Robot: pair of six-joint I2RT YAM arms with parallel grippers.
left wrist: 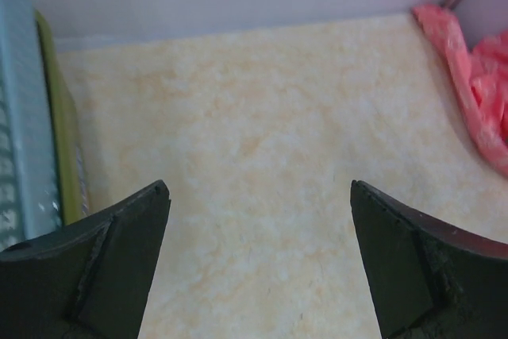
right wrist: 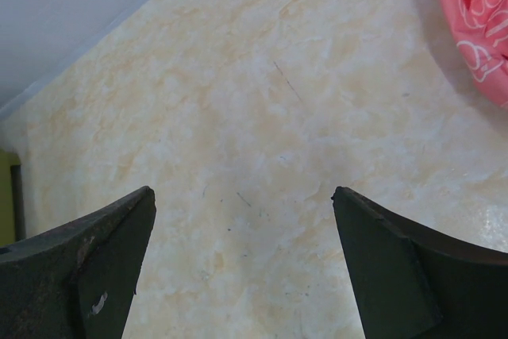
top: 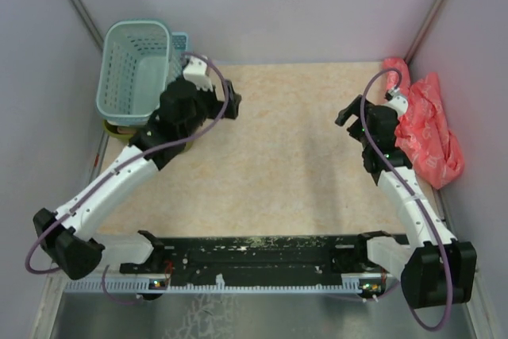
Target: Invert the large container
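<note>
Left gripper [left wrist: 259,188] and right gripper [right wrist: 242,192]: both spread wide, holding nothing
One large container [left wrist: 63,140] just left of the left fingers, two teal baskets [top: 135,69] atop it; one pink bag [top: 425,121]; mottled beige tabletop [top: 294,156], pale walls [top: 262,5]

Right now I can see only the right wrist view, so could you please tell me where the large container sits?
Observer: In the far left corner. The top view shows the large container with two pale teal baskets sitting in or on it, so only an olive strip shows.
Operator: Thank you. Is the left gripper holding it?
Observer: No. The left gripper is open and empty, just right of that stack.
Operator: And how far does the pink thing at my edge reach?
Observer: It is a crumpled red plastic bag lying along the right wall, on the outer side of the right gripper.
</note>
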